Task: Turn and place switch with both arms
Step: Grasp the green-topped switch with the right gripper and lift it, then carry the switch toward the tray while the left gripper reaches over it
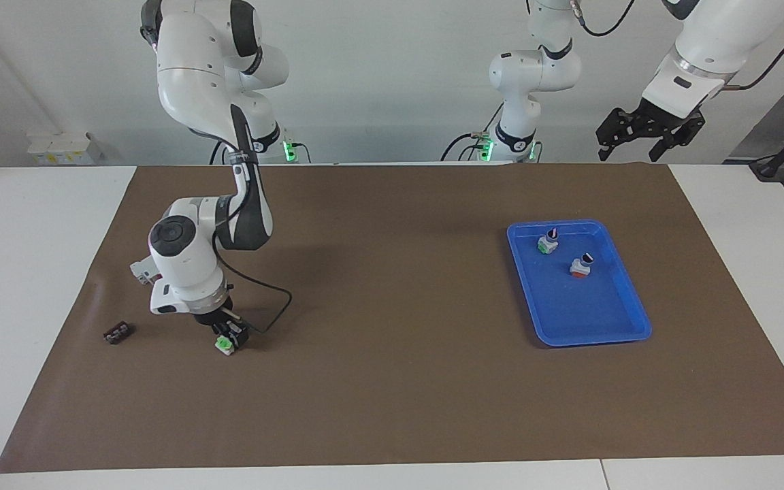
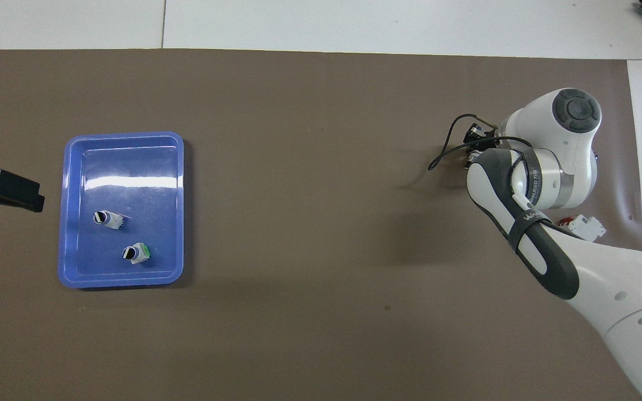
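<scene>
- right gripper [image 1: 230,335] down on switch [image 1: 225,345], fingers around it, on brown mat [image 1: 392,381] toward right arm's end
- left gripper [image 1: 647,129] open, waiting above mat's edge
- blue tray [image 1: 627,299] well apart; bare mat between

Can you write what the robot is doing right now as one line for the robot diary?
right gripper: down on green-ended switch, closing | left gripper: open, waiting raised to the side of the tray | blue tray: holds two switches
</scene>
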You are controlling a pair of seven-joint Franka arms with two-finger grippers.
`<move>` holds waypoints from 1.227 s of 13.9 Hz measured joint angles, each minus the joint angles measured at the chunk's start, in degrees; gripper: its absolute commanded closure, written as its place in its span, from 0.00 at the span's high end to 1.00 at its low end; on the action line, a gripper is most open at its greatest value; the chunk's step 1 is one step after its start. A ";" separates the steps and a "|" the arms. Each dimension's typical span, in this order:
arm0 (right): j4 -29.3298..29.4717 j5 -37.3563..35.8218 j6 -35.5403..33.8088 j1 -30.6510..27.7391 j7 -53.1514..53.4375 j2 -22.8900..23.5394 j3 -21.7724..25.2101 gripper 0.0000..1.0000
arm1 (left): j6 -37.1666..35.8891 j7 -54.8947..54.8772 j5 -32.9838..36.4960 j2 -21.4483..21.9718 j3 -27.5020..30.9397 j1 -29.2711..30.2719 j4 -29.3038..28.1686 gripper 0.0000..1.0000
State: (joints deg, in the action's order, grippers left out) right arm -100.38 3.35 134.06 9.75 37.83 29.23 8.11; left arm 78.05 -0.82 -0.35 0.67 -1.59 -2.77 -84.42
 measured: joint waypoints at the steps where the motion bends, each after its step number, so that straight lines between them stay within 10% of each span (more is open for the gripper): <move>1: 0.08 0.47 0.06 -0.06 0.00 0.06 0.01 0.00 | 0.00 0.00 0.00 0.00 0.00 0.00 0.00 1.00; 8: 6.31 18.42 -10.28 0.60 3.29 0.12 -0.33 0.00 | 0.00 0.00 0.00 0.00 0.00 0.00 0.00 1.00; 17: 10.78 31.51 -17.59 4.14 44.06 -5.91 -11.90 0.00 | -0.82 0.00 0.00 0.11 -0.24 -0.08 -0.02 1.00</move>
State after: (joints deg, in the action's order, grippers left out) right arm -89.60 34.86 116.47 13.89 81.89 23.32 -3.79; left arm 77.23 -0.82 -0.35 0.78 -1.82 -2.85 -84.44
